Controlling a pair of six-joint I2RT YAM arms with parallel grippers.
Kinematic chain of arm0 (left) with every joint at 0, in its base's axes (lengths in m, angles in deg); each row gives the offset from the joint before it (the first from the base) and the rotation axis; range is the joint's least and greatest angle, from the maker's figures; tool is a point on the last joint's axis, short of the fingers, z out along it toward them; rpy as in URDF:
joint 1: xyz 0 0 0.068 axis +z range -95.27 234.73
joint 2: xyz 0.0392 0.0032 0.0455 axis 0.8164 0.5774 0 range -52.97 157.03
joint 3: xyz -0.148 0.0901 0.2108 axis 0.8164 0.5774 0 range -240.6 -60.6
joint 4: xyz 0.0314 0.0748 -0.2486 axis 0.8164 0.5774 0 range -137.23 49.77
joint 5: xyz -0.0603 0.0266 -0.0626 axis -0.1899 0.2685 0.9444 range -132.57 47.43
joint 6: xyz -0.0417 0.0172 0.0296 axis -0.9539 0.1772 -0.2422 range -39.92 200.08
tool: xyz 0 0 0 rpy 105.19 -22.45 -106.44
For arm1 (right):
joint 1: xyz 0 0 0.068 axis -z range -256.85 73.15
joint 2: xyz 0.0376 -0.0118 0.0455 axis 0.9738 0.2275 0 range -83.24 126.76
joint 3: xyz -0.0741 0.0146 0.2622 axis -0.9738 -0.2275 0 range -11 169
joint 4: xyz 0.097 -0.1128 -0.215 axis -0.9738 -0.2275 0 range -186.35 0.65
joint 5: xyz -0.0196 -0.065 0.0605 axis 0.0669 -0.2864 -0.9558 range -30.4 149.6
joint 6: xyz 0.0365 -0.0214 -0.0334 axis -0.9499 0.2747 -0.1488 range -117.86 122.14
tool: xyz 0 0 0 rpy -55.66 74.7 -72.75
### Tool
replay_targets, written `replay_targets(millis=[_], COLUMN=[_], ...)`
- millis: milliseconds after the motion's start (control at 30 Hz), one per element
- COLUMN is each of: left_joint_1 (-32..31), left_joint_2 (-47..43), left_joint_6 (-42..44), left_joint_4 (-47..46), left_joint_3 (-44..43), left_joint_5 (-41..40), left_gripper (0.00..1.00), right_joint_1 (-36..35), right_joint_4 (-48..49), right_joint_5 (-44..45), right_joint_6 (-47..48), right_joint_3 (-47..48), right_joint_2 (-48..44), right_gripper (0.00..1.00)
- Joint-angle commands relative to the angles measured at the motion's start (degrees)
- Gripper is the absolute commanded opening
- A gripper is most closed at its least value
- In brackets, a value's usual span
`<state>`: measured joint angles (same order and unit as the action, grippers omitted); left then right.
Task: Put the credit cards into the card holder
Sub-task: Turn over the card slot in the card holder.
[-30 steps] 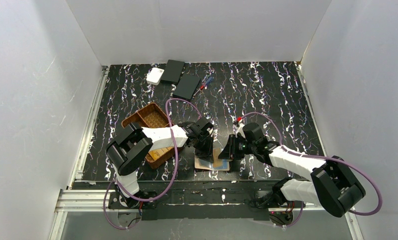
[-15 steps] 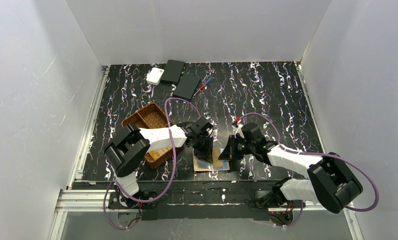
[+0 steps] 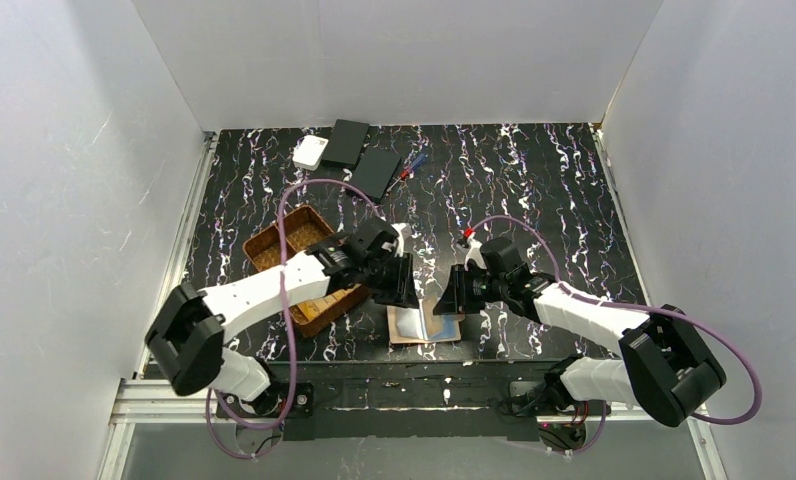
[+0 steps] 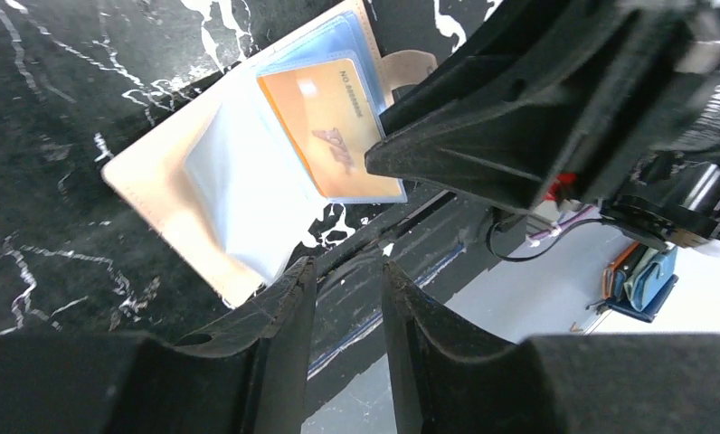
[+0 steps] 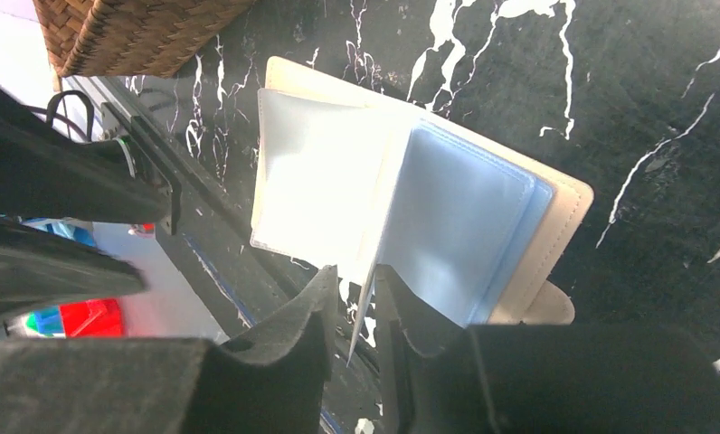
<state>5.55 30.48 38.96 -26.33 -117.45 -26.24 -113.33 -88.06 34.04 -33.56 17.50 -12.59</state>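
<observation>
Open card holder (image 3: 414, 326), orange card (image 4: 331, 136) inside

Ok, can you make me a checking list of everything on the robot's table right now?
Surface: black table with white streaks.
Job's things: card holder lies open near the front edge; one orange card sits inside it.
Clutter: woven tray, white box, two black boxes, pens.
Hands: left hand open, empty; right hand open around a pocket leaf.
Cables: purple cables loop from both arms.
Surroundings: white walls on three sides.
</observation>
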Motion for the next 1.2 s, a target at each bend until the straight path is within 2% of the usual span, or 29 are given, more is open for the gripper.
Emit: replay_targets(millis=[0, 400, 1167], left_joint_1=[1.8, 5.6, 7.6], left_joint_2=[-7.2, -15.4, -20.4], left_joint_6=[0.8, 1.3, 2.3], left_joint_4=[5.2, 8.1, 11.1], left_joint_3=[1.2, 3.3, 2.7], left_joint_5=[-2.0, -2.7, -3.1], left_gripper=[0.32, 0.33, 0.39], right_joint_1=[-0.6, -5.4, -9.8], right_joint_4=[0.2, 4.0, 9.2], right_joint_5=[-2.4, -1.8, 0.1], right_joint_6=[0.9, -2.0, -2.7], right_joint_3=[2.9, 4.4, 5.6], right_joint_2=[0.4, 3.3, 11.0], right_gripper=[0.32, 0.38, 0.46])
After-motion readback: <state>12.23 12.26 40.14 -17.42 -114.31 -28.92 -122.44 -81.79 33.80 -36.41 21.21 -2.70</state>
